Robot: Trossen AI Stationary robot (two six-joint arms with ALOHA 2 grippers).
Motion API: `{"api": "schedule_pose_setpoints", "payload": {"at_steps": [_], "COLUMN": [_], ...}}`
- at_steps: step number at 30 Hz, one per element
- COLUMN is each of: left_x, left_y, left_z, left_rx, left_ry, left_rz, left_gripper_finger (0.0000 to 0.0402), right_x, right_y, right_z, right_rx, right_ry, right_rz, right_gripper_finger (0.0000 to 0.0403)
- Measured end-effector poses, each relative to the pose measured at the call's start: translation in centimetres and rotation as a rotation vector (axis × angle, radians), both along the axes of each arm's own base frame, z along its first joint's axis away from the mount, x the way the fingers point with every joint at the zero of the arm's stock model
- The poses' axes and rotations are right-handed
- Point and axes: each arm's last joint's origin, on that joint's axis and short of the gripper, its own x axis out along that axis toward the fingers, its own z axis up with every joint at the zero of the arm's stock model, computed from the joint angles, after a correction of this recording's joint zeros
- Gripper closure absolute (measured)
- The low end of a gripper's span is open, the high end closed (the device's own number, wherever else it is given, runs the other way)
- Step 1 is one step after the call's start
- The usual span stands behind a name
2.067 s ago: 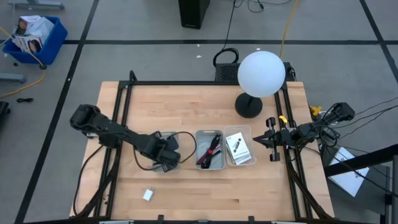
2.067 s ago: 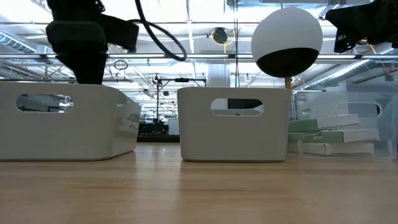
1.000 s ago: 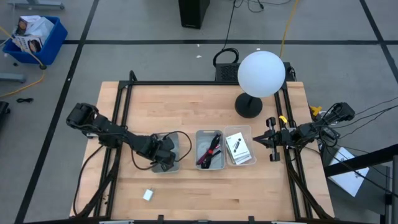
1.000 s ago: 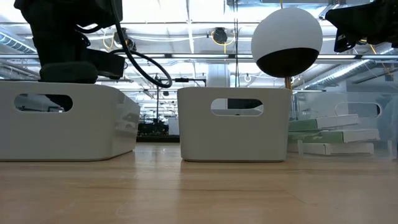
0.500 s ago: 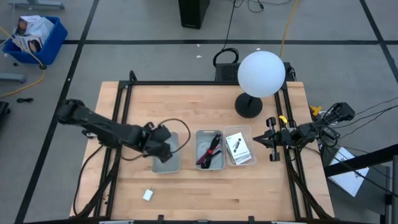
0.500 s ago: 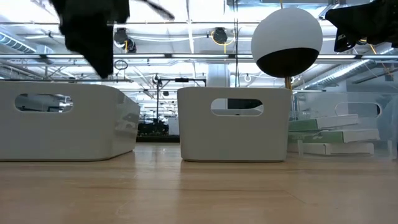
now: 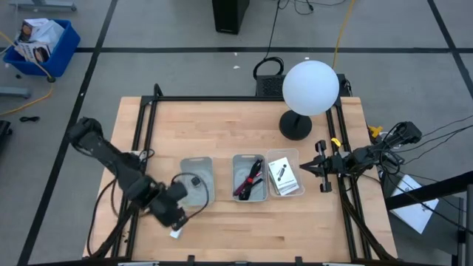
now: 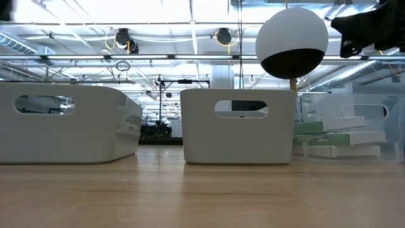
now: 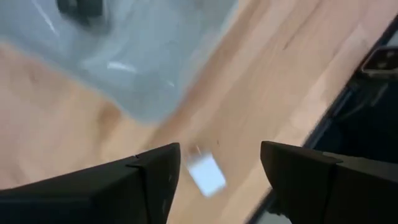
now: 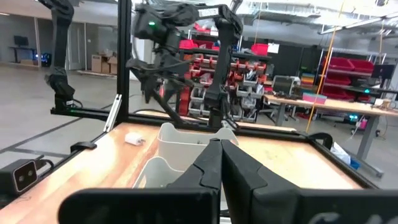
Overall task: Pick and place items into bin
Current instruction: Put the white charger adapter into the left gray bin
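Nearest the front edge of the worktop [image 7: 236, 229] lies the white block [image 7: 176, 232], the one item not yet in a bin, and your left claw [image 7: 177, 218] hangs right above it. From the left wrist view you can see why: the block [image 9: 206, 174] sits in the gap between the two dark fingers [image 9: 146, 177], which stand well apart with nothing between them, so the claw looks lined up for a straight drop and a pinch. Judged from that, the block is the next pick.

Just beyond the claw sits the left bin [image 7: 196, 181], holding a small black piece [image 7: 194, 182], with a loop of the left arm's own cable hanging over the bin; mind that loop, since it could snag as you lift away. Beside it, the middle bin [image 7: 249, 177] holds the dark-red strap [image 7: 253, 177] together with some black pieces, and the clear right bin [image 7: 284, 174] holds the white cards [image 7: 282, 177] with black print. Each kind of thing has its own bin, so you will have to choose one for the block; the pictures do not say which.

Farther back stands the white globe lamp [image 7: 310, 89], which is no part of the job. Off at the right edge your right claw [image 7: 319, 167] waits, fingers pressed fully together and empty, pointing across the bins and clear of the left arm's working space.
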Motion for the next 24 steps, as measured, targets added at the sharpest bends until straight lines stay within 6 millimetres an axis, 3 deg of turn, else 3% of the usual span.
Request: {"api": "schedule_pose_setpoints", "payload": {"at_steps": [6, 12, 18, 24], "left_x": [-1.2, -1.3, -0.4, 0.2], "left_y": [-3.5, -6.1, -7.7, -8.6], "left_z": [-2.2, -5.0, -7.6, -9.4], "left_rx": [-0.025, -0.053, -0.062, -0.047], "left_ry": [0.101, 0.215, 0.224, 0.224], "left_rz": [0.165, 0.301, 0.356, 0.334], "left_gripper_finger": [0.017, 0.0109, 0.0044, 0.0024], "right_x": [0.0, 0.0, 0.0, 0.0], "right_y": [0.0, 0.0, 0.0, 0.0], "right_z": [0.0, 0.0, 0.0, 0.0], "right_rx": [0.006, 0.007, 0.015, 0.029], "right_ry": [0.002, 0.002, 0.002, 0.003], "right_rz": [0.001, 0.001, 0.003, 0.005], "right_gripper_finger": [0.0403, 0.0403, 0.0403, 0.0403]}}
